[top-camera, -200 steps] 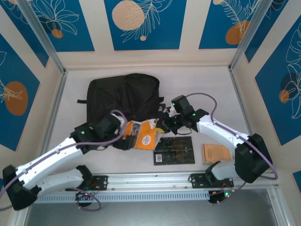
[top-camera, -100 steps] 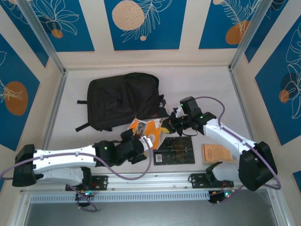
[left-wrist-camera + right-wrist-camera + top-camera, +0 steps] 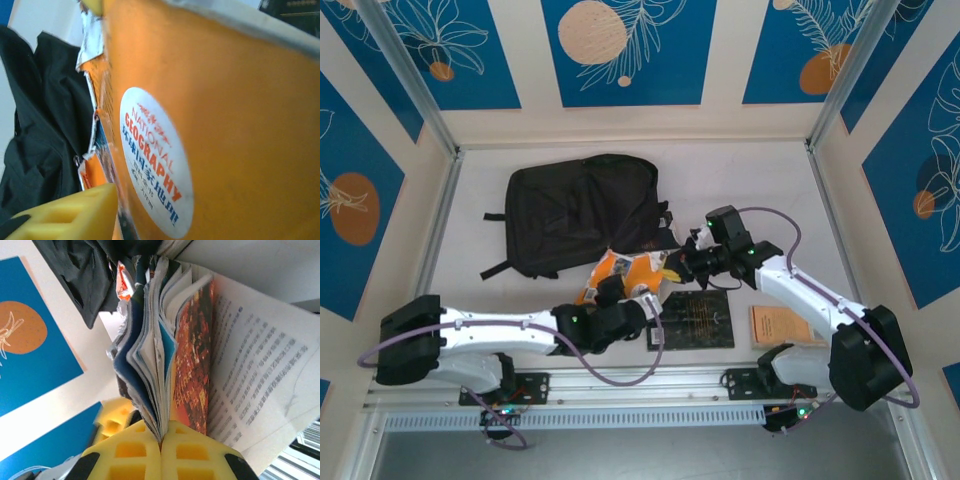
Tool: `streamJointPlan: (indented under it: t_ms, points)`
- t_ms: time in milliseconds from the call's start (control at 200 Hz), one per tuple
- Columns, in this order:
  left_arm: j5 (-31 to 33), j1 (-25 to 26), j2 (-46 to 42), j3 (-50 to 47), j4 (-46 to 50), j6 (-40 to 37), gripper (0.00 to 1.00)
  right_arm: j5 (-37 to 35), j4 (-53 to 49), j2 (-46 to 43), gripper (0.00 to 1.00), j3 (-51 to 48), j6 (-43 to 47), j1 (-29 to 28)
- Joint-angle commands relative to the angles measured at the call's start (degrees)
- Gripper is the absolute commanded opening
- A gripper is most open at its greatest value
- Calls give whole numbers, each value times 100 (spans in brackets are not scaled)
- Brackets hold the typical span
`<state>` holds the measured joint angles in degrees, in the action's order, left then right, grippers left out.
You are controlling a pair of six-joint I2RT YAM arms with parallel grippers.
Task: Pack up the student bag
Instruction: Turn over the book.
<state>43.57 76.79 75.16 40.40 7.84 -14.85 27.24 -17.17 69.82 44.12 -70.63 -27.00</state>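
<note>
Now right jaws pinch the magazine [image 3: 620,270] beside the student bag [image 3: 575,210]; left jaws unclear.

Large black soft fabric student bag [image 3: 578,212], lying flat on the table [image 3: 770,190], far-left of centre, straps trailing left

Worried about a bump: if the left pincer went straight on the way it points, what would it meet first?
The orange magazine: its cover stands right ahead of the left pincer, very close. Whether they already touch, I cannot tell.
</note>
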Motion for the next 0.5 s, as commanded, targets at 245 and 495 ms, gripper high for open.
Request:
streamJointPlan:
  t_ms: [245, 495]
  points:
    - [-132, -5, -827, 0, 263, 172, 0, -141, -179, -696, 37, -83, -1, 332]
    - [-450, -551, -1992, 784, 1316, 1902, 0, -1462, -765, -2270, 73, -99, 953, 582]
